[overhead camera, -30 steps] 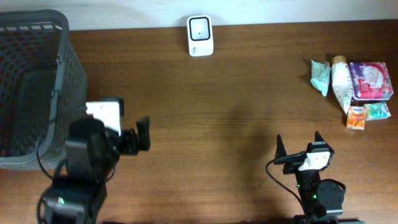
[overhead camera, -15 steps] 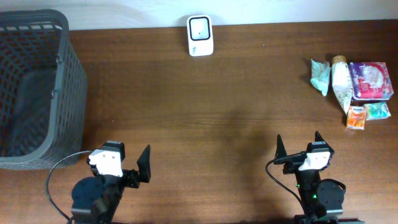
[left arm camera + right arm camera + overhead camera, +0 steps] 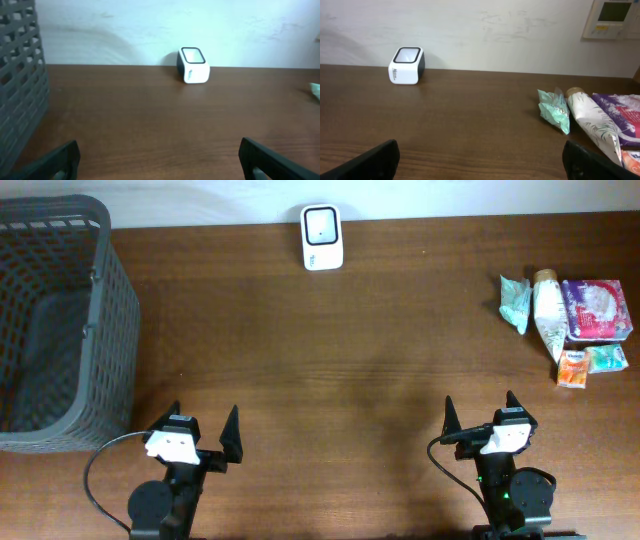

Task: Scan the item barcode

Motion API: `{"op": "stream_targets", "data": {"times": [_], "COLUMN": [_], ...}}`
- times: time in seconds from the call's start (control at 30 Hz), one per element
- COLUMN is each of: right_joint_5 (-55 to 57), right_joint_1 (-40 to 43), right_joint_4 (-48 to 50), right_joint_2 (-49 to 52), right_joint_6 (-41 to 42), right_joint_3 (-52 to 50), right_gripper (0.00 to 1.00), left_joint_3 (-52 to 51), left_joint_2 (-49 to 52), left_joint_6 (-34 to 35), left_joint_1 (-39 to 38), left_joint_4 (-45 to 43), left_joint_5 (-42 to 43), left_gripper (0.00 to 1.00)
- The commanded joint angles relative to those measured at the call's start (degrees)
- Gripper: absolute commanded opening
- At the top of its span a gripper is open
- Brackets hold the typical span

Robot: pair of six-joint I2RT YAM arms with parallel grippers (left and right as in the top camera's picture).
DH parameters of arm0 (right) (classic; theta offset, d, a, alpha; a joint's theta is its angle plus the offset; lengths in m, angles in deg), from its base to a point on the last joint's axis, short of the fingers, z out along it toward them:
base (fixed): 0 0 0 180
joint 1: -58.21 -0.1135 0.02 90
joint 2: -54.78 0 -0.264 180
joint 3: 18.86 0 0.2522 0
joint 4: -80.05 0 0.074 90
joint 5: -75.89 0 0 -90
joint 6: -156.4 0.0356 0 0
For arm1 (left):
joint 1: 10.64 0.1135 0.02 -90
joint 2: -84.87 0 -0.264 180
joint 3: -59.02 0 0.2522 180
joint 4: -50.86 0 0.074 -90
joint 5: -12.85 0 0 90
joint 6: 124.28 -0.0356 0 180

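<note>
left gripper (image 3: 205, 413) jaws wide apart, empty; right gripper (image 3: 480, 402) likewise spread, empty; both arms seemingly folded low

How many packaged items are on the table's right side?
5: teal packet leftmost, white pouch next, purple pack rightmost, orange sachet and teal sachet in front. More may be hidden.

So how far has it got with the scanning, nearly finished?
Done: nothing I can confirm; the packets lie piled on the right side, and the basket is too dark inside to judge. In hand: nothing; the left gripper and right gripper are open and empty. Left: pick a packet and show its barcode to the white scanner.
</note>
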Motion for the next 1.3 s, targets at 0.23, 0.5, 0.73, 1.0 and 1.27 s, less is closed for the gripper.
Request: {"op": "stream_targets", "data": {"times": [0.23,0.5,0.73,1.0,1.27], "right_joint_5": [0.48,0.48,0.48,0.48,0.48], "right_joint_1": [0.35,0.35,0.35,0.35,0.35], "right_joint_4": [-0.15,-0.15,-0.15,-0.15,-0.15], "right_joint_2": [-0.39,-0.39,-0.39,-0.39,-0.39], "right_joint_6": [0.07,0.07,0.07,0.07,0.07], "right_joint_3": [-0.46,-0.46,-0.46,-0.46,-0.46], "right_gripper": [0.99,0.99,0.99,0.99,0.99], "left_joint_3": [-7.82,-7.85,-7.85,-7.85,-7.85], "left_joint_2": [-6.43,-6.51,-6.51,-6.51,-6.51], "left_joint_6": [1.44,-1.05,-3.91,-2.56,-4.37], "left_joint_1": [1.14,1.25,1.25,2.80,2.80], "left_joint_4": [-9.49,-3.93,-3.87,-3.98,-3.96], "left_joint_5": [-5.95,-6.91,-6.60,-9.33,-9.66], "left_gripper": [0.99,0.99,0.99,0.99,0.99]}}
